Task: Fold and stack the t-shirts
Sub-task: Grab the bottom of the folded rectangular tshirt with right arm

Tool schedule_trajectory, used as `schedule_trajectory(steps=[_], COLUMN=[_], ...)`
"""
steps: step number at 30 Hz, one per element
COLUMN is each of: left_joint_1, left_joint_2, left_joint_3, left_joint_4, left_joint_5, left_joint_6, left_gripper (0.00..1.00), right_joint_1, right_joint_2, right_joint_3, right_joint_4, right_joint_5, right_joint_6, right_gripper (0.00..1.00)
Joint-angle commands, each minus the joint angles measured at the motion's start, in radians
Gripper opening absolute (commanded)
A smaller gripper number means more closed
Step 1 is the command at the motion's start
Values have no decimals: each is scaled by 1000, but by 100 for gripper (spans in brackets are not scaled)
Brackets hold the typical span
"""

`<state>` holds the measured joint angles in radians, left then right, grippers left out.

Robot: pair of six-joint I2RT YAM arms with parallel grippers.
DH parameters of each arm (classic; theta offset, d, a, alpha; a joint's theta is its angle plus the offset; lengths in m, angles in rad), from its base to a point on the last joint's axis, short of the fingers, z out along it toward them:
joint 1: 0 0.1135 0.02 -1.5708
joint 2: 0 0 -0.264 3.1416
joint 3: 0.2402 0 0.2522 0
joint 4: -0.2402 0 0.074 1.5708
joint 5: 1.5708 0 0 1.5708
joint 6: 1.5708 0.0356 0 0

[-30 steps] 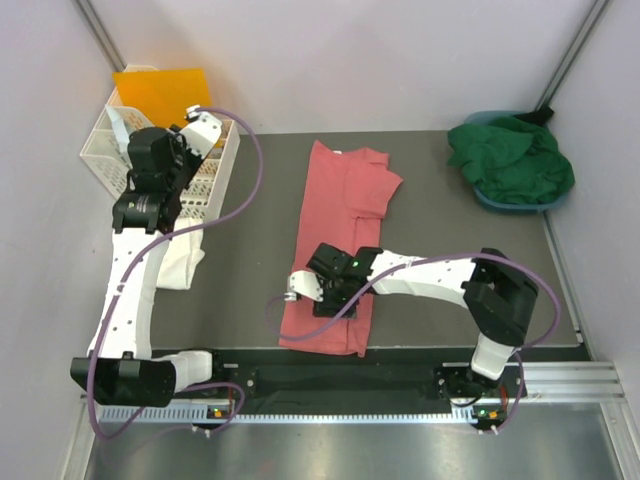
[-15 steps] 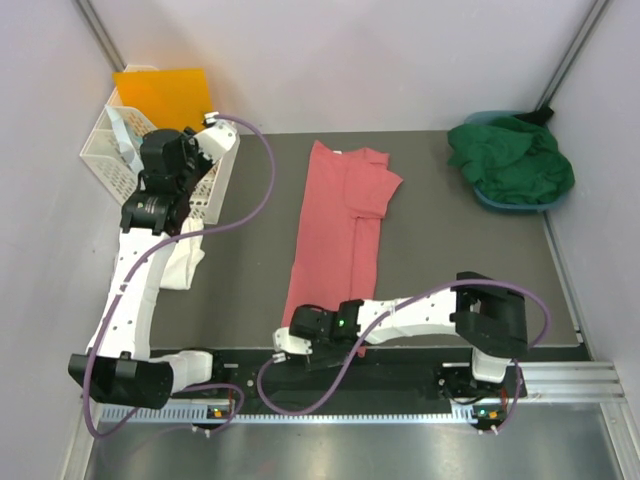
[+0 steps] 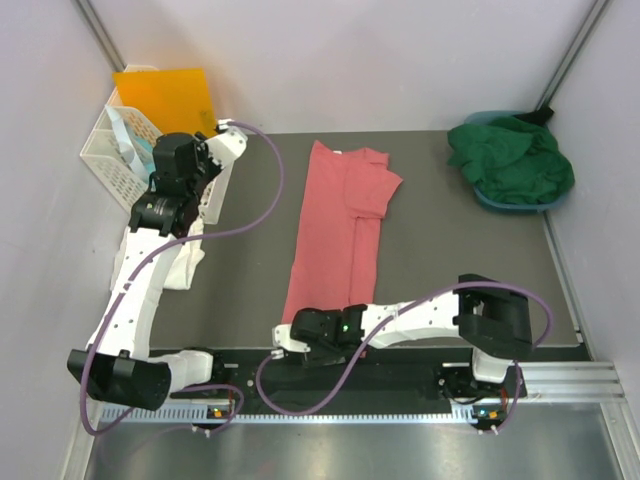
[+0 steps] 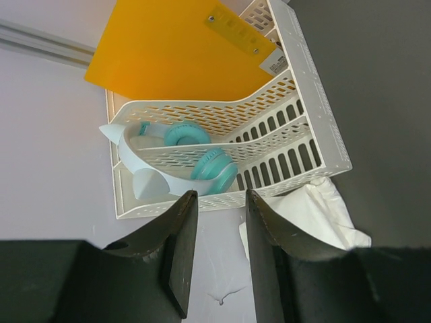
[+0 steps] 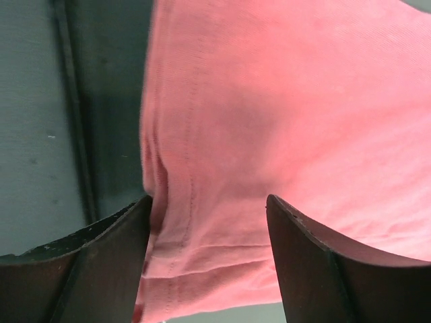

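Observation:
A salmon-pink t-shirt (image 3: 338, 225) lies folded lengthwise in the middle of the dark table. My right gripper (image 3: 290, 346) is open at its near hem. In the right wrist view the pink hem (image 5: 222, 269) lies between the spread fingers of my right gripper (image 5: 207, 202). My left gripper (image 3: 168, 195) is open and empty, held high over the white basket; the left wrist view shows this gripper (image 4: 220, 195) with nothing between its fingers. A white t-shirt (image 3: 182, 262) lies crumpled under the left arm and shows in the left wrist view (image 4: 316, 215). A dark green t-shirt (image 3: 512, 160) is bunched at the back right.
A white lattice basket (image 3: 112, 165) stands at the back left with teal headphones (image 4: 202, 161) inside and an orange folder (image 3: 163, 93) behind it. The green shirt sits in a blue basin (image 3: 500, 203). Walls close in left and right. A black rail (image 3: 400, 375) runs along the near edge.
My right gripper has moved from the middle of the pink shirt down to its near hem. My left gripper has shifted a little to the right beside the basket.

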<state>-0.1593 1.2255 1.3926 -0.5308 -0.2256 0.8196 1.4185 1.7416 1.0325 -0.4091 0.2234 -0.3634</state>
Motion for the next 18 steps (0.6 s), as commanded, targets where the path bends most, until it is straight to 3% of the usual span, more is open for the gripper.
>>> schedule_trajectory(steps=[1,12,18], left_joint_1=[-6,-9,-14], left_joint_2=[-34,-14,-32], left_joint_3=[0,9,-13], left_joint_4=[58,89,94], left_joint_5=[-29,-38,-46], left_joint_6=[18,36,33], left_gripper=[40,40,40], right_joint_1=[34,73,59], right_joint_2=[-48,-4,25], right_joint_3=[-6,0,-25], right_joint_4=[53,68,118], right_joint_5=[-27,-59,16], right_joint_6=[35,58,53], right_gripper=[69,70,70])
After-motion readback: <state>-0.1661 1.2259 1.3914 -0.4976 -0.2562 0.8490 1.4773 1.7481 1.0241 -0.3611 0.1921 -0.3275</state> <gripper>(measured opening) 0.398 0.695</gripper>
